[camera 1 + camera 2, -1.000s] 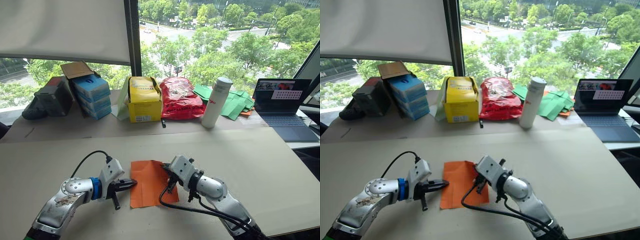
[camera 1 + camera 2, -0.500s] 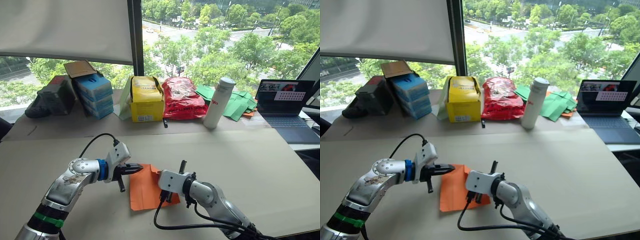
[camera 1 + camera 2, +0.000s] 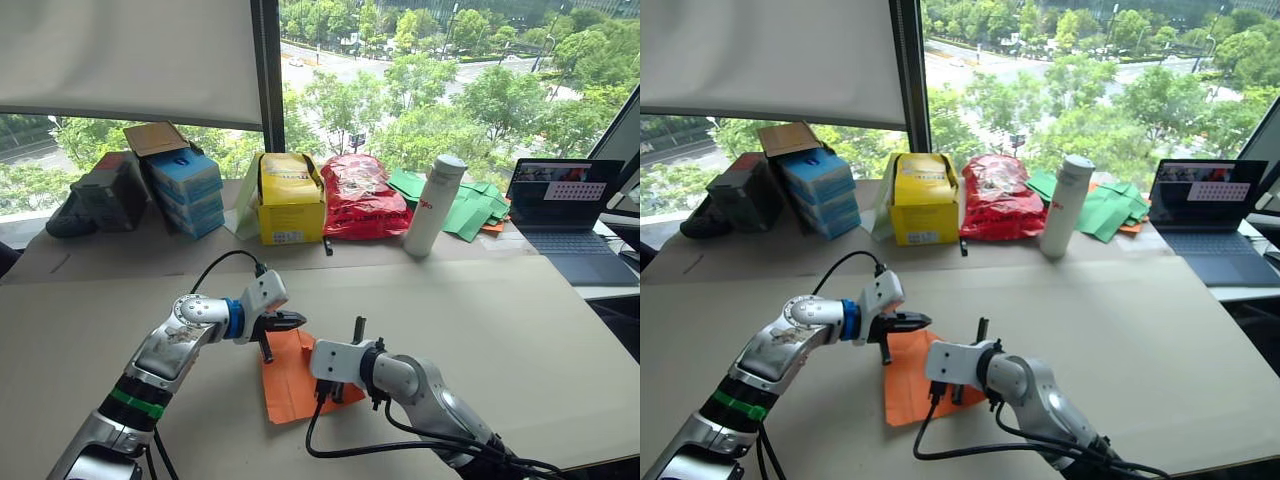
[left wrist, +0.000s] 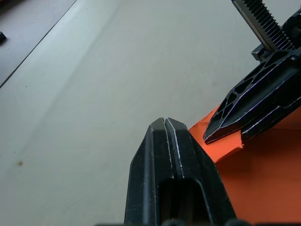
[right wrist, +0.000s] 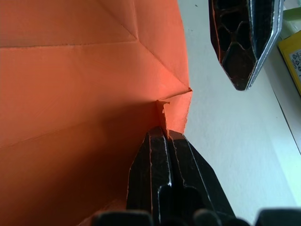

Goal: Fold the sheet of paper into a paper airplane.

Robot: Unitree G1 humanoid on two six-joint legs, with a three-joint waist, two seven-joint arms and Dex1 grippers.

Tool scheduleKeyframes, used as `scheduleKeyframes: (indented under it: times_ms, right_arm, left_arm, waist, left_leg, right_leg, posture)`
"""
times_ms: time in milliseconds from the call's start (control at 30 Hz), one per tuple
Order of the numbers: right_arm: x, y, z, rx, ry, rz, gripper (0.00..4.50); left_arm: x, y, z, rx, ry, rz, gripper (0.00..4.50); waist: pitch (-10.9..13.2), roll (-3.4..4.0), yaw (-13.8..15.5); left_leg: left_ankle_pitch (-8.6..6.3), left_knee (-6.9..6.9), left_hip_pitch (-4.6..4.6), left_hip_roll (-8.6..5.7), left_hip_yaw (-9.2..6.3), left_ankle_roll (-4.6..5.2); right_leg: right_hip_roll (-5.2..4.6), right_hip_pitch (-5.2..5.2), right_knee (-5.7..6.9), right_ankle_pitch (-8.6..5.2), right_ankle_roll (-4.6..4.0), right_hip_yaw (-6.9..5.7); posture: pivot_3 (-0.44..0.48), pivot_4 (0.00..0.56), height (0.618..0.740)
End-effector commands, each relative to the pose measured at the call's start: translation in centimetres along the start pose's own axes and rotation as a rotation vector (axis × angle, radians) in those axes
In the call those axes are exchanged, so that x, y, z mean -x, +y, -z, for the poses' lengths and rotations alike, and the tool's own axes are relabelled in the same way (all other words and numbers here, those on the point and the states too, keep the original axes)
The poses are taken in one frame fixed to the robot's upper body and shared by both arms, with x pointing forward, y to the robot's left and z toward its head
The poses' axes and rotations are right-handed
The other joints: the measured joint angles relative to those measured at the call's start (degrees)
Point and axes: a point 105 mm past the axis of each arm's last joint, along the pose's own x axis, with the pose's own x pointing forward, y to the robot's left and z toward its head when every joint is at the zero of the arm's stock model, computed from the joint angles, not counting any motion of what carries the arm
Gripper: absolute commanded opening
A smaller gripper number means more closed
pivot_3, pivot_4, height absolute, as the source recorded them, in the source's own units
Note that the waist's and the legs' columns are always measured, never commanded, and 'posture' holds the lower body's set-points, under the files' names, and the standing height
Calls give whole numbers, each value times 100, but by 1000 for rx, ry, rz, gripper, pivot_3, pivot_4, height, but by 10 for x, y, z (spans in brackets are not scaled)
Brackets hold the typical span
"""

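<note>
Left eye view, paper: the orange sheet of paper (image 3: pixel 292 378) lay flat on the pale tabletop (image 3: pixel 520 320), between the two arms, with one corner turned up at its far edge.
Left eye view, left gripper: the left gripper (image 3: pixel 296 321) sat over the sheet's far left corner, its fingers pressed together.
Left eye view, right gripper: the right gripper (image 3: pixel 326 393) was low over the middle of the sheet, its tips hidden beneath the wrist.
Left eye view, back of tabletop: blue boxes (image 3: pixel 185 190), a yellow box (image 3: pixel 290 198), a red bag (image 3: pixel 362 196), a white bottle (image 3: pixel 432 205), green paper pieces (image 3: pixel 465 205) and an open laptop (image 3: pixel 570 215) stood along the window side, well apart from the sheet.
Left wrist view, fingers: the left fingers (image 4: pixel 162 141) were closed tip to tip with nothing between them, just beside the sheet's raised corner; the right gripper's fingers (image 4: pixel 254 106) rested on that corner.
Right wrist view, fingers: the right fingers (image 5: pixel 162 141) were shut against each other, touching the small upturned flap at the sheet's edge; whether they pinched it could not be told.
Right wrist view, paper: crease lines crossed the orange surface.
</note>
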Motion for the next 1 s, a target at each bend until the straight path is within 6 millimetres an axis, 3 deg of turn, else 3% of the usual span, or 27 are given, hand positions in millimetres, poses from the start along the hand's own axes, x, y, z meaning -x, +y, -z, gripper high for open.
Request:
scheduleKeyframes:
  times_ms: [33, 233, 567, 767, 833, 1000]
  right_arm:
    - [-1, 1, 0, -7, 11, -1, 19]
    - [-2, 0, -1, -9, 14, 2, 19]
    - [-1, -1, 0, 5, 21, 8, 19]
    - [0, -3, 4, 8, 33, 12, 19]
    - [0, -5, 5, -11, 32, 20, 608]
    - [11, -25, -3, -247, -41, 59, 2233]
  left_arm:
    - [-3, 1, -19, -100, -15, 5, 0]
    - [-12, 3, 17, -99, 88, -29, 0]
    - [-27, -2, 40, -137, 152, -21, 0]
    - [-26, -8, 51, -142, 187, -5, 0]
    - [-25, -9, 56, -142, 198, -5, 0]
    - [-26, -10, 57, -133, 190, -8, 0]
  waist:
    - [-1, -2, 1]
    - [-1, -2, -12]
    - [-3, -4, 1]
    - [-6, -6, -1]
    - [-7, -6, 0]
    - [-9, -8, 2]
  left_leg:
    - [1, 2, 0, 0, 0, -1]
    - [3, 1, 6, 1, 5, -5]
    - [-2, 7, 5, 0, 4, 4]
    - [-14, 8, 18, 0, 4, 24]
    - [-16, 8, 19, 0, 4, 27]
    - [-16, 8, 20, 1, 4, 27]
  right_leg:
    - [0, 0, 1, 0, 0, 0]
    - [4, 1, 2, 0, 0, 8]
    - [1, 3, 6, 0, 0, 5]
    - [-1, 13, 8, 0, 0, 5]
    - [-1, 13, 8, 0, 0, 6]
    - [-2, 15, 8, 0, 0, 6]
  posture:
    - [0, 150, 740]
    - [0, 150, 740]
    - [0, 150, 740]
    - [0, 150, 740]
    - [0, 150, 740]
    - [0, 150, 740]
